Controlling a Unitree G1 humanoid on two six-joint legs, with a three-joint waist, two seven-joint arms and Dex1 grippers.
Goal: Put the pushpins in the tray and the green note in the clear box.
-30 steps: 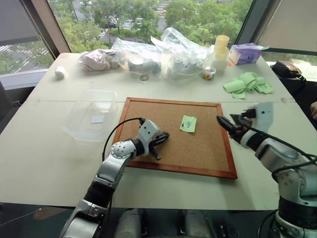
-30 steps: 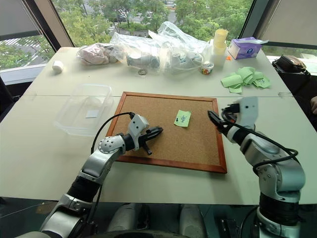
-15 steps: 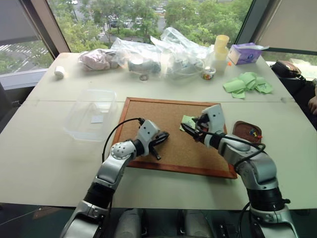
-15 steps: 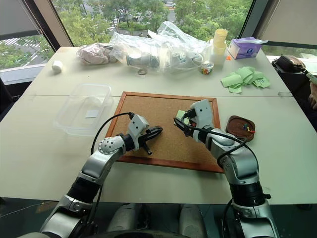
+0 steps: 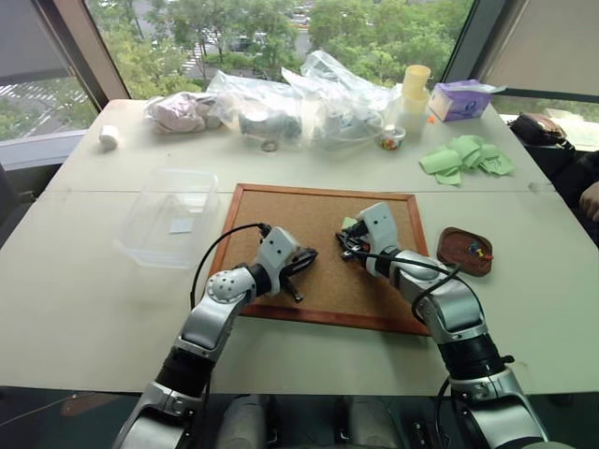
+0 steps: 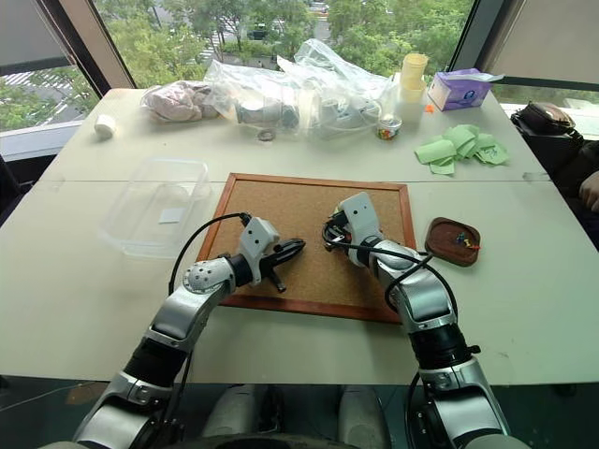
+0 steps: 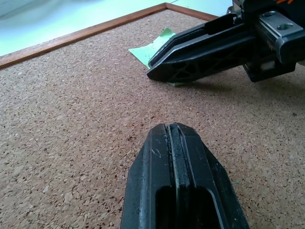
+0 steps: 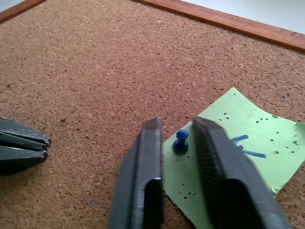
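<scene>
The green note lies on the cork board, held there by a blue pushpin. My right gripper sits low over the note's near corner, its fingers closed in on either side of that pushpin. My left gripper rests shut and empty on the cork, a short way left of the right one. The tray, a small dark brown dish, sits on the table just right of the board with a few pushpins in it. The clear box stands left of the board with a small pale note in it.
A bunch of light green papers lies at the back right. Clear plastic bags, stacked cups and a tissue box line the far edge. A person's hand shows at the right edge.
My right arm swung left from past the board's right edge and down onto the note, uncovering the tray. Its fingers closed around the pushpin. The left arm stayed put.
</scene>
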